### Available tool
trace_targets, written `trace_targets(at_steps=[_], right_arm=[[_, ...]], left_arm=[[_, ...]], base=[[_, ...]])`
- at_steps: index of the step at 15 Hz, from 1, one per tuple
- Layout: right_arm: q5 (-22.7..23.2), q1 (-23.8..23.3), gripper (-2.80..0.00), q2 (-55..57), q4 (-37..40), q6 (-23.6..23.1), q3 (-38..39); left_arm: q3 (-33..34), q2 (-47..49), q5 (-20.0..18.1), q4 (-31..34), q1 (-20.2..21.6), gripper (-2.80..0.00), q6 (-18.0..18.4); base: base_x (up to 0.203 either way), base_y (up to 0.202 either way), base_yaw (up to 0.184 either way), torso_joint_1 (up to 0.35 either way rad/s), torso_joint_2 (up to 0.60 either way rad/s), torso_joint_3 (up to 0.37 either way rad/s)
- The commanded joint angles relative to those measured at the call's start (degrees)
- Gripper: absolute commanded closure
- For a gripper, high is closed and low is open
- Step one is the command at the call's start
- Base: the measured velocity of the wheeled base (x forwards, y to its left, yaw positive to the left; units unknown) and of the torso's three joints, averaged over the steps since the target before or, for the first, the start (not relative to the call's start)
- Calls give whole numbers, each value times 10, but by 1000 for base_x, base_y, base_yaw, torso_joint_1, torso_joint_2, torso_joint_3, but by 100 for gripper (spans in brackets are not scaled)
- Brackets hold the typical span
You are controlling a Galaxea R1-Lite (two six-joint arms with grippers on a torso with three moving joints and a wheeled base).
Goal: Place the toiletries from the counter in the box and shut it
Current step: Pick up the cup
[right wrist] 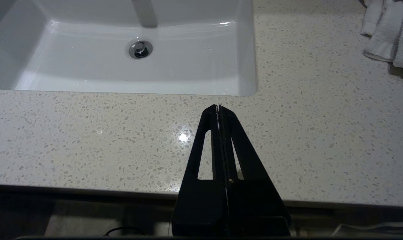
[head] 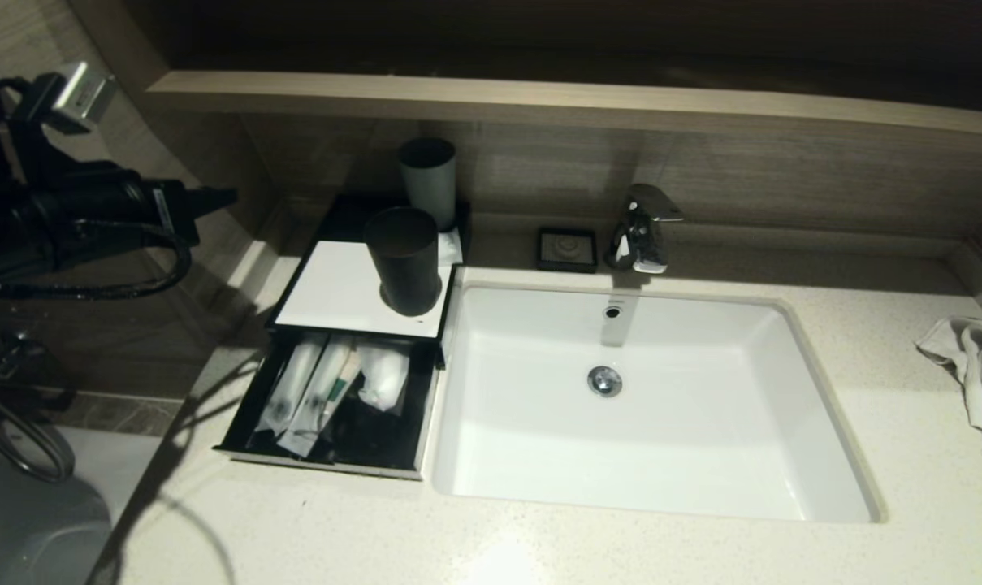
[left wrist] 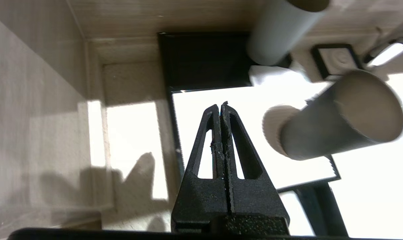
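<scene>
Three toiletry packets [head: 332,394] lie inside the box's [head: 352,284] open drawer [head: 239,443], left of the sink basin [head: 824,390]. Dark cup [head: 404,260] stands on the box's white top, grey cup [head: 428,180] behind. Left gripper [head: 218,197] hangs left of the box, pinched closed, empty. Right gripper [right wrist: 218,107], fingers together, hangs above the counter's [right wrist: 321,133] front edge.

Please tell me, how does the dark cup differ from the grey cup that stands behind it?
The dark cup is almost black; the grey cup is pale grey. The dark cup stands on the white top panel of the box, while the grey cup stands farther back, on the black part near the wall. Both are upright, open at the top and similar in shape.
</scene>
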Motion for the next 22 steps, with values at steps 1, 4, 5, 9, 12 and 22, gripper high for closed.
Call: trace_targets(at_steps=[1,4,5,9,12,22], right_arm=[[0,1,0,0,0,0,0],[0,1,0,0,0,0,0],[0,1,0,0,0,0,0],[0,1,0,0,0,0,0],[0,1,0,0,0,0,0],[0,1,0,0,0,0,0]], left_arm=[[23,-29,-2,1,-8,0,0],[38,-36,11,1,-27,0,1],[47,-40,11,1,-30,0,1],[90,-59,15,1,-36,0,1],[126,-77,15,1,-38,0,3],[224,-113,158,-3,-155,0,6]], base=[[0,0,0,0,0,0],[0,0,0,0,0,0],[0,0,0,0,0,0],[0,0,0,0,0,0],[0,0,0,0,0,0],[0,0,0,0,0,0]])
